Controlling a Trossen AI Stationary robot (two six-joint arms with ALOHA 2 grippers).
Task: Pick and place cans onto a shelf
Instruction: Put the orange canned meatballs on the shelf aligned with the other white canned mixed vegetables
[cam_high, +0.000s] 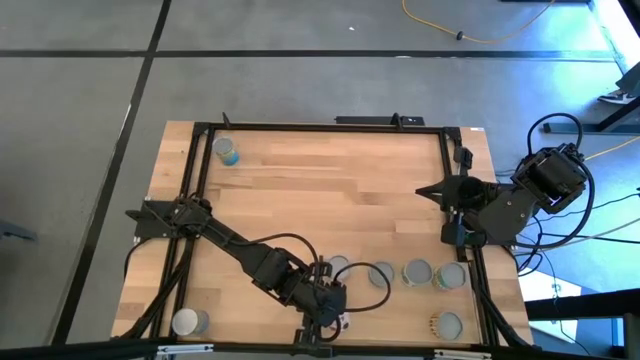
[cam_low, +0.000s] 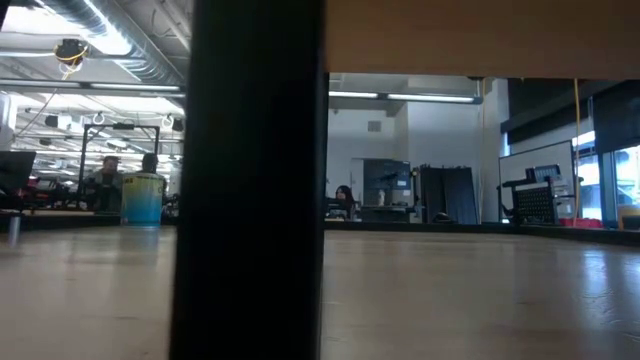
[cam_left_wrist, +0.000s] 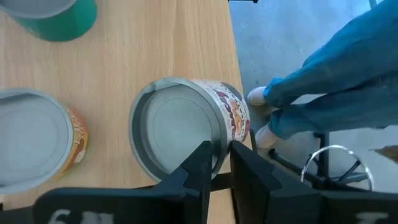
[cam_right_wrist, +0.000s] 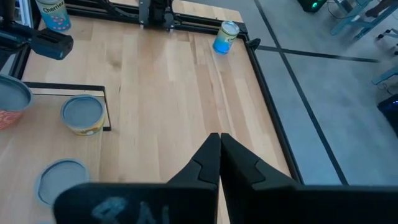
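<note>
A can (cam_left_wrist: 180, 121) with a white and red label and a silver top is tilted over pale wood, close to the near edge. My left gripper (cam_left_wrist: 225, 163) is open above it, one finger over the top and one outside the wall; in the high view it (cam_high: 330, 308) is at the table's near edge. Two more cans (cam_left_wrist: 37, 143) (cam_left_wrist: 56, 18) stand beside it. Other cans (cam_high: 417, 272) (cam_high: 450, 277) stand in a row on the shelf (cam_right_wrist: 37, 99), which has a dark edge strip. My right gripper (cam_right_wrist: 219, 140) is shut on nothing, raised at the table's right side (cam_high: 428, 190). My left gripper comes down slanting from above, and its fingers (cam_left_wrist: 200, 163) stand astride the can's rim (cam_left_wrist: 219, 149) on the side nearest the table's edge. I cannot tell whether they touch it. The can is tilted.
Single cans stand at the far left (cam_high: 228, 152), the near left (cam_high: 188, 322) and the near right (cam_high: 447, 325). A black frame (cam_high: 320, 127) runs round the table. A person in blue (cam_left_wrist: 336, 74) stands just past the near edge. A dark post (cam_low: 250, 180) fills the low view's middle.
</note>
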